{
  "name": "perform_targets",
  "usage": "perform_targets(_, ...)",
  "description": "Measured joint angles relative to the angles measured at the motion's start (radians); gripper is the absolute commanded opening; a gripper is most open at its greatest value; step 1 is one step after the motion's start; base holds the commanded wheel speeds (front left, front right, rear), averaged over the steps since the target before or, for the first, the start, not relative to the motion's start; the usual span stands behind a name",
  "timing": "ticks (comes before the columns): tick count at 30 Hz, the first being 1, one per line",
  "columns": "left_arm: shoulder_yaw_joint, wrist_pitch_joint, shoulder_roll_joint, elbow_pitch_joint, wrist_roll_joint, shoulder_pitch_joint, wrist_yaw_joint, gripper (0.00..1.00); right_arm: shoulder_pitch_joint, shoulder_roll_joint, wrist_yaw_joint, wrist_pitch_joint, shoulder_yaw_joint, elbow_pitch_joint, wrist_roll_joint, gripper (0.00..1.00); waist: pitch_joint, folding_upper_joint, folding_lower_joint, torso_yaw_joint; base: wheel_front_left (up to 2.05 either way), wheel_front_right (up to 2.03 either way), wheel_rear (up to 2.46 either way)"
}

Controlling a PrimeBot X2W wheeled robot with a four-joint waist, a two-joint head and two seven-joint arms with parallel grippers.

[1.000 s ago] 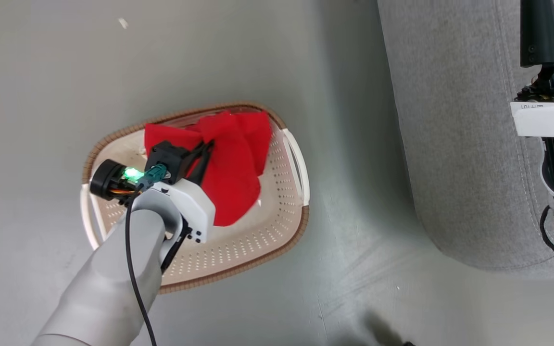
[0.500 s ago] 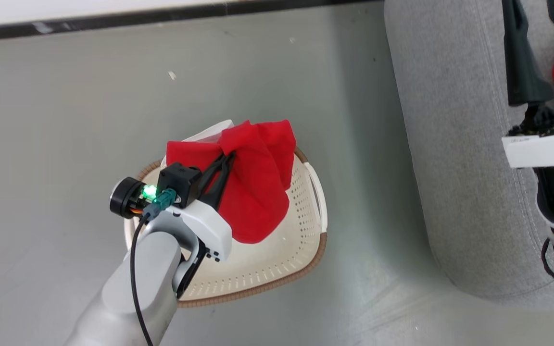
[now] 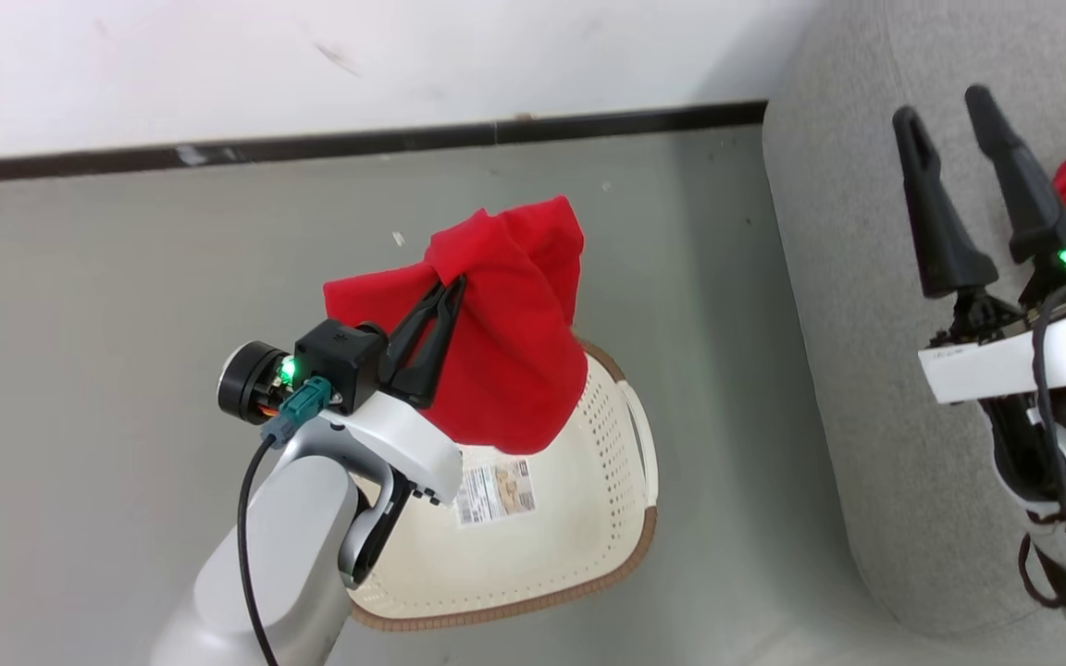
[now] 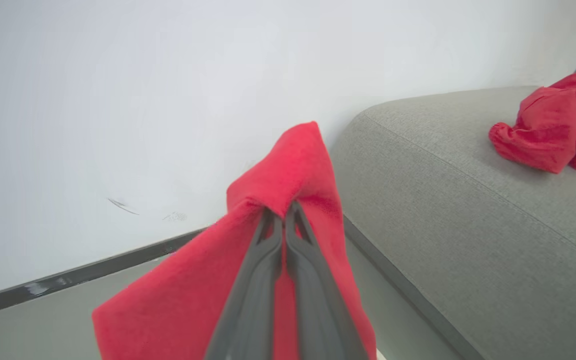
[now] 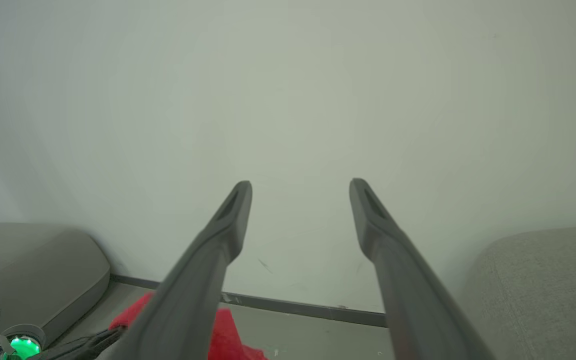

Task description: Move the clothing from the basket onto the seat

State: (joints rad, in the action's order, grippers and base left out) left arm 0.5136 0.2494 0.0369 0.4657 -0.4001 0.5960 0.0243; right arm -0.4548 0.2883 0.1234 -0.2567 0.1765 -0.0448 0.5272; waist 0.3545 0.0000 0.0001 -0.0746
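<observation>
Head view: left end effector (image 3: 451, 284) pinches clothing (image 3: 514, 370) (draped around its tips) above the basket (image 3: 609, 481)

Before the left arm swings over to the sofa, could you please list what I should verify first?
1. Left claw shut on the red garment: ok.
2. Garment hem clear of the basket rim: cannot tell.
3. Basket holds no other clothing: cannot tell, the left arm and garment hide part.
4. Sofa has bare room beside the second garment lying there: ok.
5. Right claw open, holding nothing: ok.
</observation>
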Motion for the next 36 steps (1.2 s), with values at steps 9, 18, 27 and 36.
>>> perform_targets(9, -0.012, 0.0, 0.012, -0.066, 0.0, -0.045, -0.001, 0.0, 0.066, 0.0, 0.0, 0.0, 0.027, 0.024, 0.01, 1.0, -0.091, 0.0, 0.0, 0.03, 0.0, 0.0, 0.0)
perform_targets(18, -0.01, 0.0, 0.035, -0.112, -0.004, -0.054, 0.001, 0.0, 0.14, -0.002, 0.0, 0.0, 0.035, 0.045, 0.01, 1.0, -0.172, 0.0, 0.0, 0.051, 0.0, 0.0, 0.0)
perform_targets(27, -0.009, -0.03, 0.053, -0.154, -0.012, -0.058, 0.005, 0.0, 0.201, -0.009, 0.0, 0.0, 0.066, 0.055, 0.012, 1.0, -0.238, 0.0, 0.0, 0.059, 0.0, 0.0, 0.0)
perform_targets(36, 0.018, -0.074, 0.06, -0.194, -0.024, -0.083, 0.015, 0.0, 0.239, -0.004, 0.0, 0.0, 0.127, 0.077, 0.018, 1.0, -0.282, 0.0, -0.0001, 0.062, 0.0, 0.0, 0.0)
